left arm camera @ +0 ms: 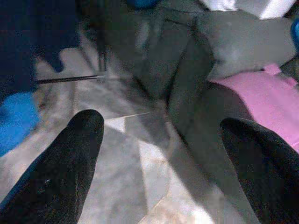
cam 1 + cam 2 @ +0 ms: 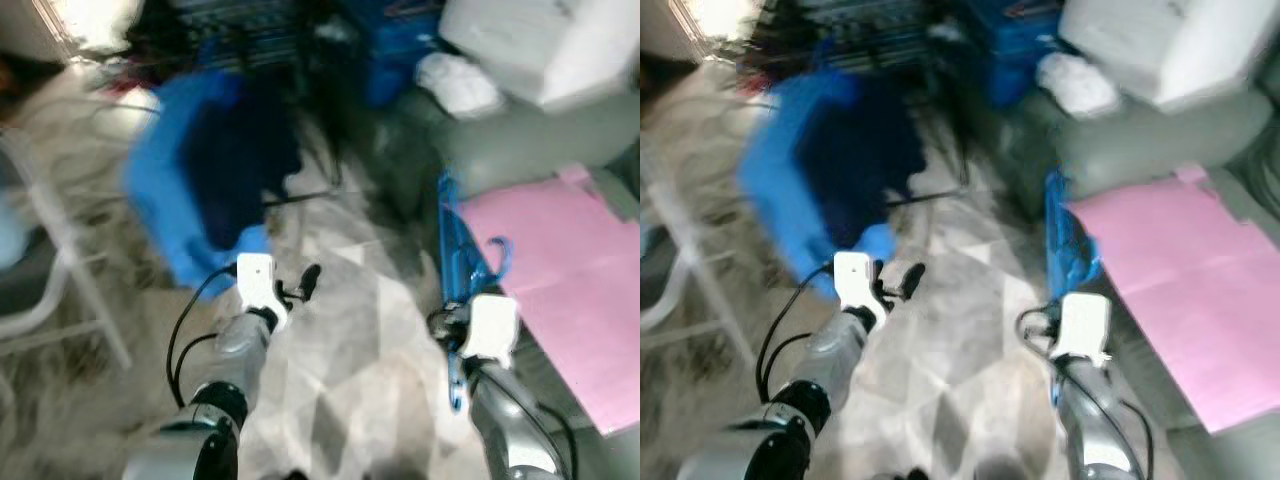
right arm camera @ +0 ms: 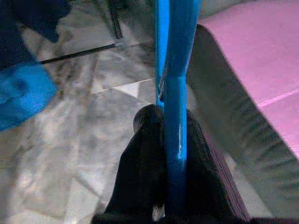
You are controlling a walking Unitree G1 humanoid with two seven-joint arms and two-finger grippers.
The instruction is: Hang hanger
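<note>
Before us the pale tiled floor (image 2: 340, 330) lies open between our two arms — here a gripper could pass forward. To the left hanging blue clothes and a white chair frame (image 2: 60, 250) stand in the way; to the right, the grey sofa (image 2: 520, 150) with a pink sheet (image 2: 580, 280).
</note>
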